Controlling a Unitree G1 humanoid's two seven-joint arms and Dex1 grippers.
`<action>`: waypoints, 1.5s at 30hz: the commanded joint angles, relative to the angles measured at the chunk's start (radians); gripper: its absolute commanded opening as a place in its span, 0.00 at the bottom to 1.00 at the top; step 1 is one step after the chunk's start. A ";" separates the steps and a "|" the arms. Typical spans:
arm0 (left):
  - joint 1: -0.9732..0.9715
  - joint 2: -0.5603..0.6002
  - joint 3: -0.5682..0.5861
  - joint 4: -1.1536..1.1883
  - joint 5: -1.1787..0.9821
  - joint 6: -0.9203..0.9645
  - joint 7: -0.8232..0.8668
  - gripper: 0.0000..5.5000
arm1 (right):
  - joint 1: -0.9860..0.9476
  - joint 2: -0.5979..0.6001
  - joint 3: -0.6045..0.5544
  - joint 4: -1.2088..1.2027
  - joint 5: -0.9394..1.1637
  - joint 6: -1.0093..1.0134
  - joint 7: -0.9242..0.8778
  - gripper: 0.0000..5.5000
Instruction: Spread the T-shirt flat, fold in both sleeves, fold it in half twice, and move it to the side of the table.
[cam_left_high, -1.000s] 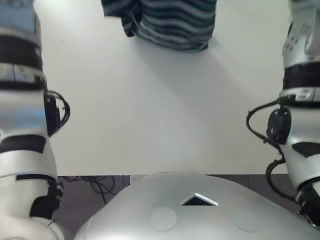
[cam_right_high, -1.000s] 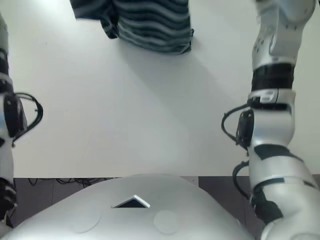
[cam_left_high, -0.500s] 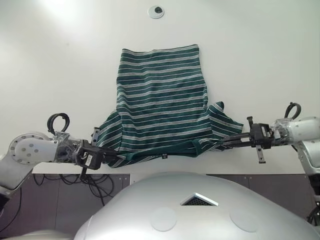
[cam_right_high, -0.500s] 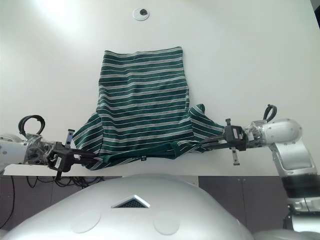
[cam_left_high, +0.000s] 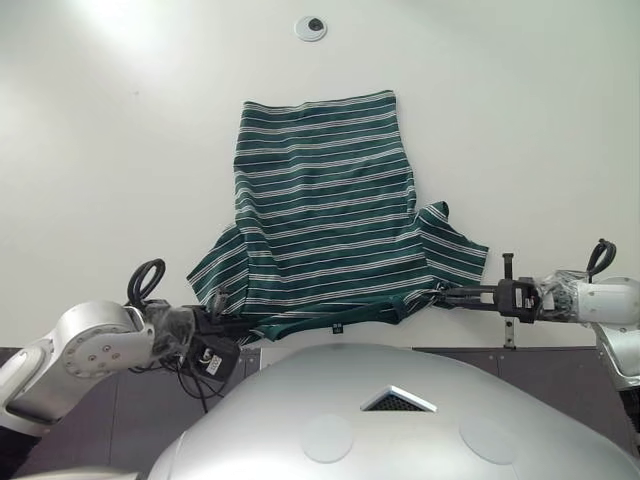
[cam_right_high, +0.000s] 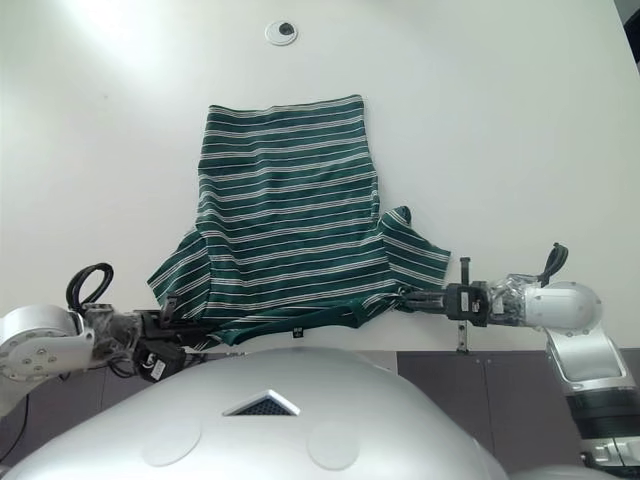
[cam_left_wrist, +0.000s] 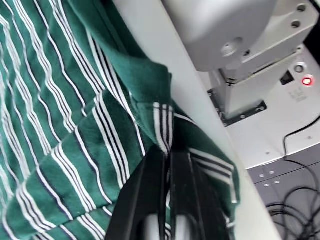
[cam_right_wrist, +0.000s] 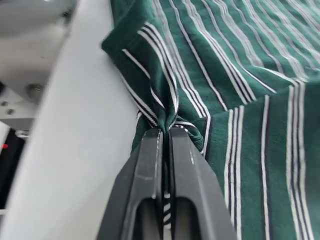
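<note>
Green striped T-shirt (cam_left_high: 325, 210) lies mid-table (cam_left_high: 120, 150), hem (cam_left_high: 318, 100) toward 12 o'clock, shoulder edge at 6 o'clock right along the near table edge. The body is mostly flat. The shoulder line is rolled and bunched, and some of it looks to hang off the edge.

Left end effector (cam_left_high: 228, 322) sits at about 7 o'clock of the shirt, clenched on a pinch of fabric by the left sleeve (cam_left_high: 215, 272). In the left wrist view the fingers (cam_left_wrist: 152, 200) are closed with a striped fold coming up between them. Right end effector (cam_left_high: 437, 296) is at about 4 o'clock, clamped on cloth just under the right sleeve (cam_left_high: 452, 250), and the right wrist view shows the fabric gathered into the closed tips (cam_right_wrist: 150, 150). Small round cap (cam_left_high: 311, 27) is set in the table at 12 o'clock, well apart from the hem.

Judgement: the step is spreading, not yet done, with no sleeve folded in.

Handling: thin, light, limp knit that won't hold shape – it drapes, stretches and bunches where pinched. It likely drags on the table, so one-sided pulls will skew it. Best holds are the shoulder seams or sleeve cuffs, pinching both layers – pull outward evenly and keep the grips low so the body stays down.
</note>
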 joint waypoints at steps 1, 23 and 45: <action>0.031 -0.010 -0.004 0.053 0.077 0.036 0.005 0.03 | -0.006 -0.006 -0.021 0.036 -0.018 0.010 -0.040 0.06; -0.182 -0.145 0.138 0.210 -0.228 0.177 -0.034 0.31 | -0.259 0.091 -0.042 -0.017 0.010 0.058 -0.096 0.41; -0.277 -0.089 0.302 0.471 -0.306 0.020 0.101 0.31 | -0.511 0.293 0.144 0.273 -0.220 -0.057 -0.385 0.41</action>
